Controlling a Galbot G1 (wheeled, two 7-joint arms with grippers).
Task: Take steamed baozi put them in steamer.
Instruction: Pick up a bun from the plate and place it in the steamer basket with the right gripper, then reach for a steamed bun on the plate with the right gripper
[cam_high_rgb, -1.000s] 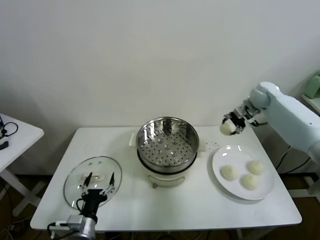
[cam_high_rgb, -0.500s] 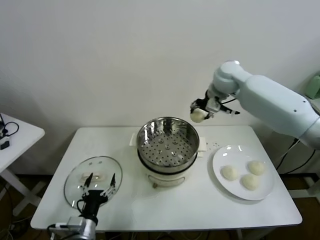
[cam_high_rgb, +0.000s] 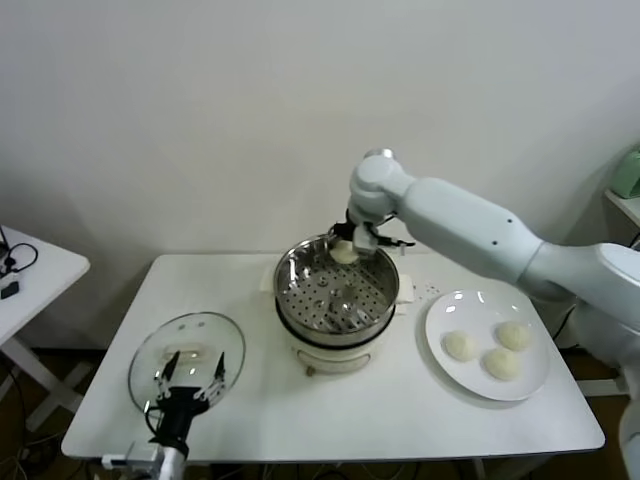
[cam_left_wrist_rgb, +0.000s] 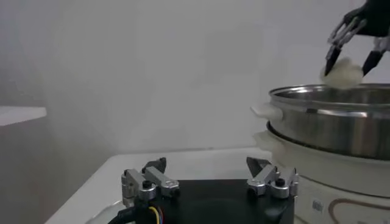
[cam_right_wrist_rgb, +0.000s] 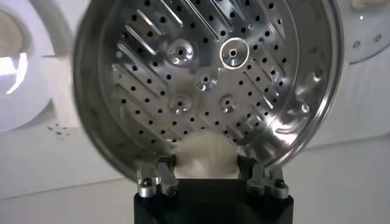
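Note:
My right gripper (cam_high_rgb: 347, 244) hangs over the far rim of the steamer (cam_high_rgb: 300, 265), shut on one pale steamed baozi (cam_high_rgb: 344, 253). In the right wrist view this baozi (cam_right_wrist_rgb: 205, 155) sits between both fingers of the right gripper (cam_right_wrist_rgb: 205, 165), above the edge of the perforated steel basket (cam_right_wrist_rgb: 183, 73). The left wrist view shows the same baozi (cam_left_wrist_rgb: 344, 70) just above the steamer (cam_left_wrist_rgb: 329, 115) rim. Three more baozi (cam_high_rgb: 459, 345) (cam_high_rgb: 513, 335) (cam_high_rgb: 501, 362) lie on the white plate (cam_high_rgb: 440, 318). My left gripper (cam_high_rgb: 185, 385) (cam_left_wrist_rgb: 210, 167) waits open at the table's near left.
A flat glass lid (cam_high_rgb: 190, 350) lies on the table left of the steamer, right beside the left gripper. A second white table (cam_high_rgb: 30, 270) stands at the far left. The wall is close behind the steamer.
The right arm carried the baozi leftwards, from above the plate's far side to the steamer's far rim. The left arm stayed in place.

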